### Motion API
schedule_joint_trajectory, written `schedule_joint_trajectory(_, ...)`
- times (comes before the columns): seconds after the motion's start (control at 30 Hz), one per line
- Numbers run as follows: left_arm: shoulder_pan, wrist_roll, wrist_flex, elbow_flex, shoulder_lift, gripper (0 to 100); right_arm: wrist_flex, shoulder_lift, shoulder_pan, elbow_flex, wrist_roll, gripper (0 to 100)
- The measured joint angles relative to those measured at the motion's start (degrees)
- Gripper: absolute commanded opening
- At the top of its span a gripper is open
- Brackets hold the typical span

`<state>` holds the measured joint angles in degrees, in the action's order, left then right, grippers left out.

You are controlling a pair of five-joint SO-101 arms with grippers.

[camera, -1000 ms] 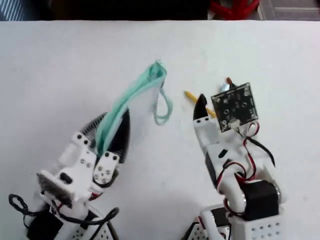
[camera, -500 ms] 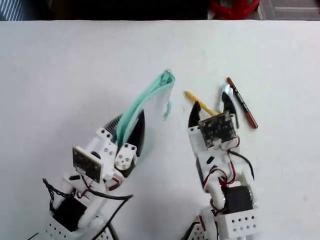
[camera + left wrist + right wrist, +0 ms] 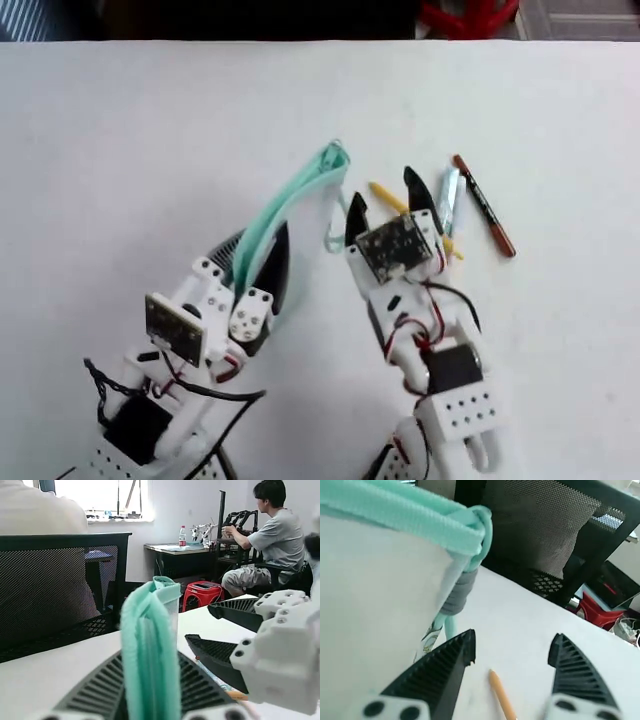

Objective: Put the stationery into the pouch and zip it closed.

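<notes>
Pouch point(image 3: 300, 190) stands on edge mid-table point(image 3: 150, 120), clamped in my left gripper point(image 3: 255, 250). At its 3 o'clock my right gripper point(image 3: 384, 192) gapes astride the yellow pencil point(image 3: 381, 192); a silver pen point(image 3: 447, 195) and a brown pen point(image 3: 487, 210) lie farther that way.

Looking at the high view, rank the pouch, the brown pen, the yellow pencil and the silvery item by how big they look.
1. the pouch.
2. the brown pen and the yellow pencil: order unsure, since the right gripper covers part of the pencil.
3. the silvery item, smallest.
</notes>
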<state>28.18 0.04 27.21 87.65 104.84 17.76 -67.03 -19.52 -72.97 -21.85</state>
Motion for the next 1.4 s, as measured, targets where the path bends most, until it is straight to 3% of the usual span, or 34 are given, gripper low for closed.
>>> schedule_joint_trajectory(0.17, 0.0, 0.0, 0.0, 0.0, 0.0, 2, 0.2, 11.3, 0.2, 7.2, 3.2, 24.4)
schedule_joint_trajectory(0.53, 0.3, 0.6, 1.2, -0.8, 0.0, 2, 0.9, 12.0, -2.5, 8.7, 4.0, 24.4)
schedule_joint_trajectory(0.87, 6.9, 2.4, 15.2, -8.7, 0.1, 2, 1.0, 11.5, -2.4, 8.7, 4.0, 24.4)
schedule_joint_trajectory(1.07, 7.2, -3.2, 17.4, -9.8, 0.1, 2, 0.9, 11.1, 2.1, 6.2, 4.0, 24.4)
schedule_joint_trajectory(1.23, 8.4, -4.3, 17.4, -9.8, 0.1, 2, 0.9, 11.1, 1.2, 0.2, -2.7, 24.4)
schedule_joint_trajectory(1.4, 8.4, -4.3, 17.4, -9.8, 0.1, 2, 0.9, 11.1, -0.5, -1.2, -4.0, 24.4)
